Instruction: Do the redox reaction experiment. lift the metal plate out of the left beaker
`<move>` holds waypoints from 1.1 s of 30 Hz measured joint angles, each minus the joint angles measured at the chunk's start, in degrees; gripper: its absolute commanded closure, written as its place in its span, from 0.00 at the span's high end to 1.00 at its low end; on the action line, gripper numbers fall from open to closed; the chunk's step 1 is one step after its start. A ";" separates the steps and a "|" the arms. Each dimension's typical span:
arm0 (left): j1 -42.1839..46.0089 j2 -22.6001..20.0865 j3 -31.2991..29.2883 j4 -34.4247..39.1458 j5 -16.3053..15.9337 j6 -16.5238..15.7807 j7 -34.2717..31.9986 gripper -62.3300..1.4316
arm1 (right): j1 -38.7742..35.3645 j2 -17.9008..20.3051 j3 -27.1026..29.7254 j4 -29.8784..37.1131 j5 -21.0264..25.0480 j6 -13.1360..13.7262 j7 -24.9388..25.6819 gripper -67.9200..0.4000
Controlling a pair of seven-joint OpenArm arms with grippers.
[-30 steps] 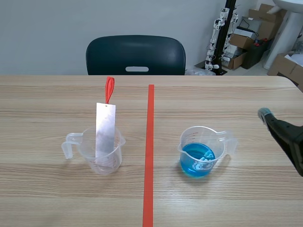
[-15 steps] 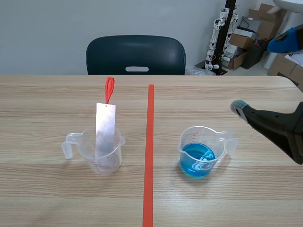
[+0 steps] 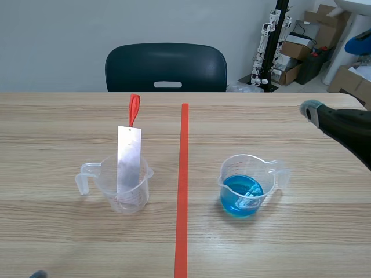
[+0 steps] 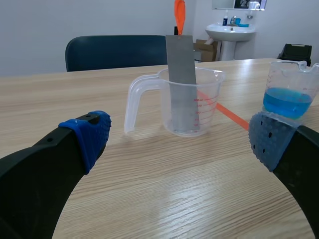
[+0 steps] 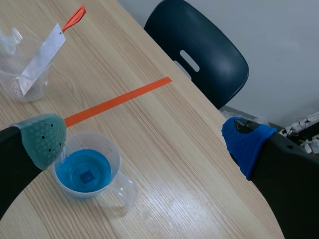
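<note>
Leaning in the centre-left beaker [image 3: 108,184] stands the metal plate [image 3: 128,156]. Both left gripper [image 4: 179,142] and right gripper [image 5: 144,139] are spread, empty.

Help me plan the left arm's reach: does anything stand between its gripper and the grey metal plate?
Nothing visible does. Only bare wooden table lies between the open left gripper and the clear plastic beaker; the grey metal plate and its orange tag rise free above the rim. The beaker of blue liquid stands to one side.
</note>
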 measured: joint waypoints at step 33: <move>-0.02 -0.11 0.00 -0.02 0.00 -0.48 0.00 0.93 | 4.04 2.32 -3.56 0.44 -0.11 0.48 -3.13 1.00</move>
